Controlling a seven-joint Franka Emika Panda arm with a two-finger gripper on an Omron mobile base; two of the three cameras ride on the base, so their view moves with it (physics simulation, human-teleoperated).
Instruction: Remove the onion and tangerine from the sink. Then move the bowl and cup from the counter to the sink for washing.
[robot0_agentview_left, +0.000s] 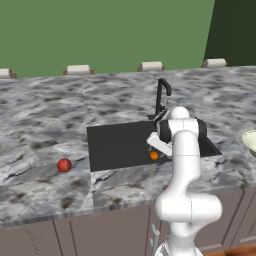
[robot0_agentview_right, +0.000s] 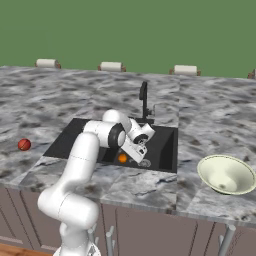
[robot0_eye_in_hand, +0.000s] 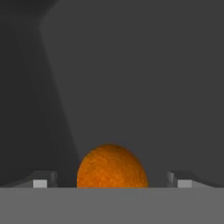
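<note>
Onion (robot0_agentview_left: 64, 165) sits out on the counter (robot0_agentview_left: 45, 110), left of the sink (robot0_agentview_left: 112, 145), near the front edge, with open marble all round it. Sink floor is mostly bare; tangerine (robot0_agentview_left: 154, 156) lies near its front wall. Faucet (robot0_agentview_left: 161, 95) stands at the back rim.

Gripper (robot0_eye_in_hand: 112, 181) jaws wide open, one fingertip (robot0_eye_in_hand: 41, 181) on each side of the tangerine, not pressing it.

Arm bends over the front edge, hand reaching down into the basin.

Bowl (robot0_agentview_right: 226, 174) on the counter right of the sink, close to the front edge.
</note>
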